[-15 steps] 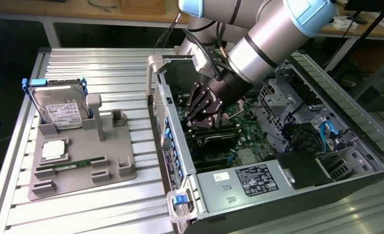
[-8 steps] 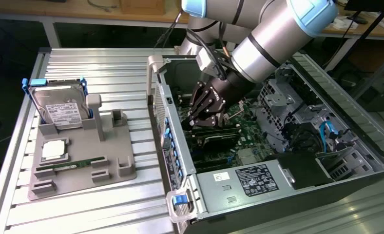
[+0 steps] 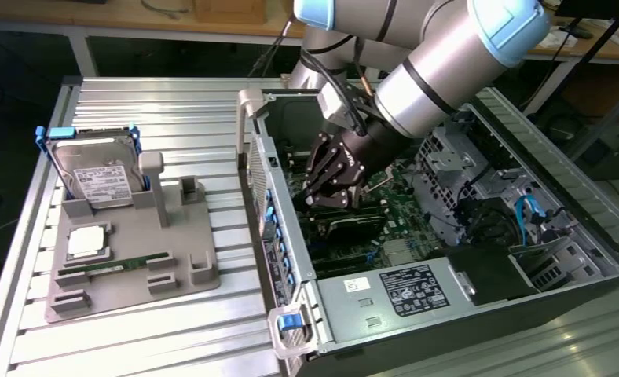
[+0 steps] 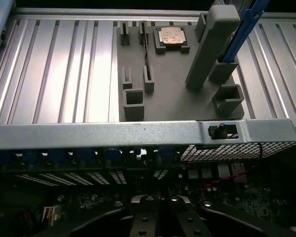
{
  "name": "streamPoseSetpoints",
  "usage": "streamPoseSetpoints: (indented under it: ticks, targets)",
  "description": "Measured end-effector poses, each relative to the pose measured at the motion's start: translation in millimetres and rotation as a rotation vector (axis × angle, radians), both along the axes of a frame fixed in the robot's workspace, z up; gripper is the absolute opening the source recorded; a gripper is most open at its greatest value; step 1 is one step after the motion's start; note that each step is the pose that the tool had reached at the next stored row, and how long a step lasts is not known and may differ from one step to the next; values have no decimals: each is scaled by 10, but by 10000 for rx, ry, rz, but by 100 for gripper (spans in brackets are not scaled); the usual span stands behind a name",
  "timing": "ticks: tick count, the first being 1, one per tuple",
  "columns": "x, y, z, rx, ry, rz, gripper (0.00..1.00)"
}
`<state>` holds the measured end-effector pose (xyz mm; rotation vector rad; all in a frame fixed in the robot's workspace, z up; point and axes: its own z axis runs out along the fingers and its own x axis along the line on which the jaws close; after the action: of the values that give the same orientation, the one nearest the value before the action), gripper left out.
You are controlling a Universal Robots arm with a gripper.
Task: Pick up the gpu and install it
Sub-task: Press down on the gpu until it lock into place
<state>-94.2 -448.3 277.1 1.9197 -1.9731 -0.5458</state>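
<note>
The gripper (image 3: 334,187) is black and shiny, on a fat silver arm (image 3: 435,75) with light blue caps, and it reaches down into the open computer case (image 3: 288,259). In the wrist view its two dark fingers (image 4: 144,219) are pressed close together, with just a thin line between them. I cannot tell if they pinch anything. The gpu (image 3: 353,225) looks like a long, flat, dark card with a pale metal edge. It sits inside the case on the green board (image 3: 393,208), right under the gripper and touching or almost touching it. The case is grey metal with blue clips (image 3: 278,251) and a blue handle (image 3: 291,320). A grey metal box inside has a white sticker (image 3: 407,287) with tiny writing I cannot read. Outside the case, on the ridged silver table (image 3: 173,110), lies a smooth grey plastic tray (image 3: 131,290) with little block-shaped holders. On it stands a shiny hard drive (image 3: 98,177) in a blue frame, and its white label is too small to read. A square silver chip (image 3: 87,242) and a thin green memory stick (image 3: 115,269) rest on the tray too.
</note>
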Motion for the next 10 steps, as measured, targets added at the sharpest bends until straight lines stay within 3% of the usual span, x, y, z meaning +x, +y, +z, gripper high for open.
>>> streamPoseSetpoints:
  ticks: [5,8,10]
  targets:
    - [1,-1,70,-10,1,2,11]
    - [1,-1,127,-57,6,3,11]
    - [2,-1,164,-73,46,2,11]
